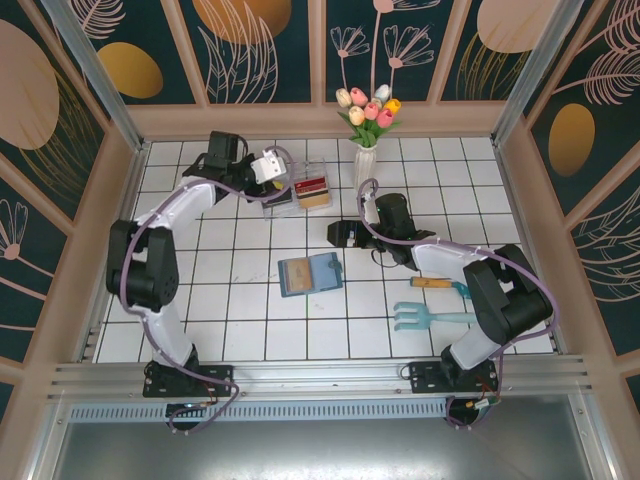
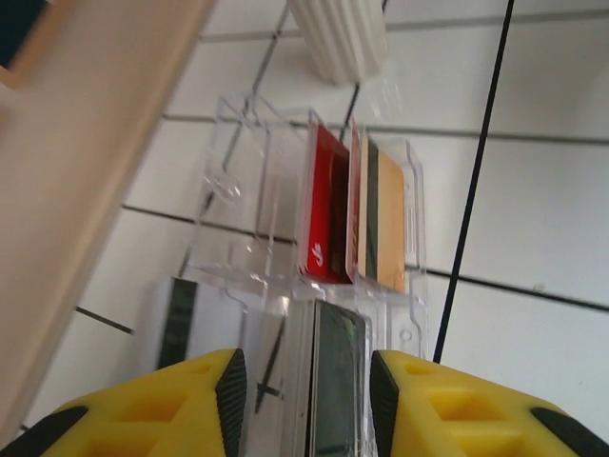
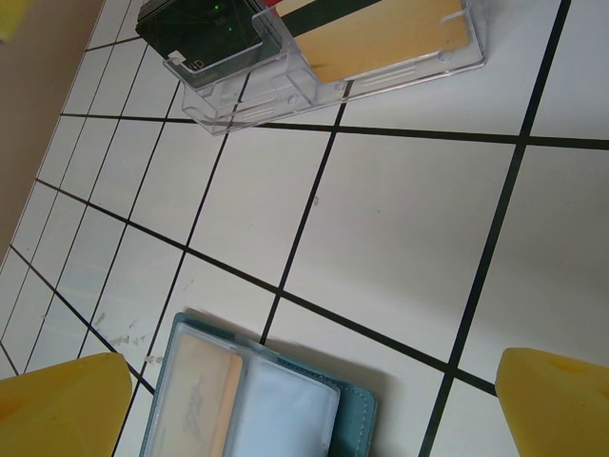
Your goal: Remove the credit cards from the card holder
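While your left gripper (image 2: 307, 386) hangs over the clear tray (image 2: 233, 143) at the far middle of the table, its fingers stand parted on either side of a dark card (image 2: 338, 381) set on edge in one compartment. A red card (image 2: 324, 205) and a tan-gold card (image 2: 385, 224) stand in the other. Your right gripper (image 3: 312, 395) is spread wide above the tiles. The card holder (image 1: 309, 273) lies open mid-table, with a tan card (image 3: 202, 400) in its left slot.
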